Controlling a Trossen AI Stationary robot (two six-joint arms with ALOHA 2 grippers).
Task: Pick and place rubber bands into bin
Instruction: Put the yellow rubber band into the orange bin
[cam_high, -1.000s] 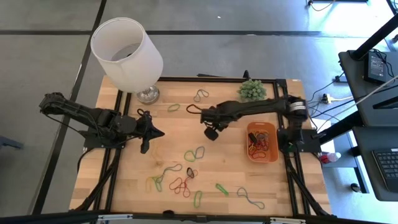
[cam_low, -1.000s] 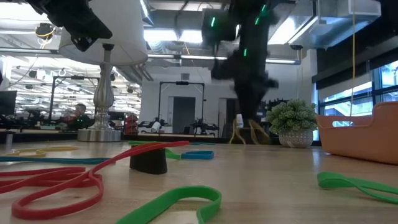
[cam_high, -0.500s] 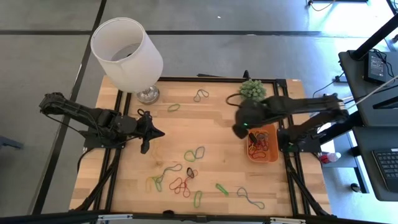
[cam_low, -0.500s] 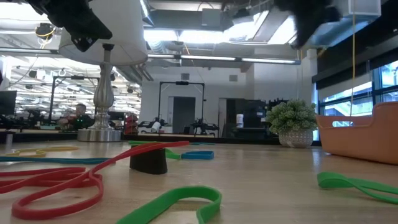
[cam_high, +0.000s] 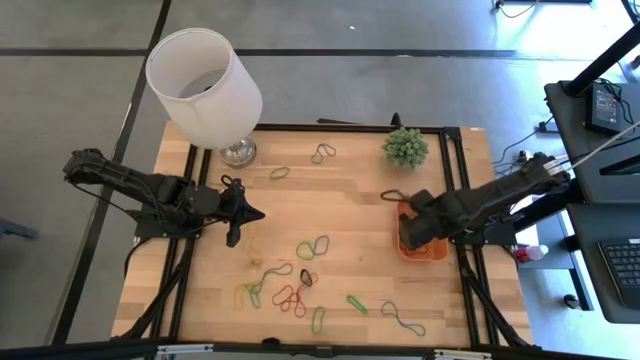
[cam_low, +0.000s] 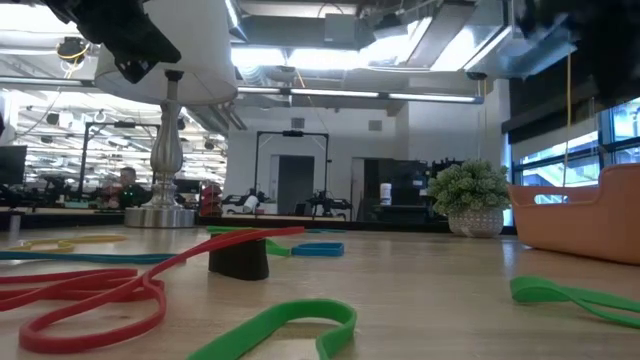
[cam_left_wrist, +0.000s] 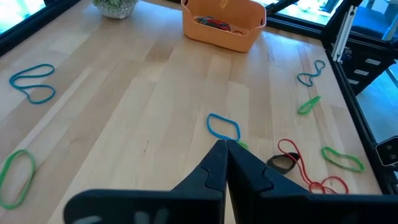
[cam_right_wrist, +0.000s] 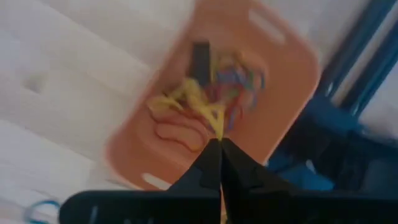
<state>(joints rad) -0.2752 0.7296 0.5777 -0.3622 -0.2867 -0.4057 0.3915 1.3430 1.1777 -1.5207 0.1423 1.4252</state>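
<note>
Right gripper (cam_high: 408, 232) is hanging over the bin (cam_high: 436, 250) at the table's right edge; the left gripper (cam_high: 250, 213) is waiting, closed and empty. From its wrist, pinched fingers are gripping a yellow band (cam_right_wrist: 198, 102), so release comes next. Loose rubber bands (cam_left_wrist: 222, 126) are lying mid-table.

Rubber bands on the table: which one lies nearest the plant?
The dark band, alone at the table's far edge left of the plant; the other bands lie farther off.

Pale matt wooden table (cam_high: 360, 200), orange plastic bin (cam_high: 434, 249)
</note>
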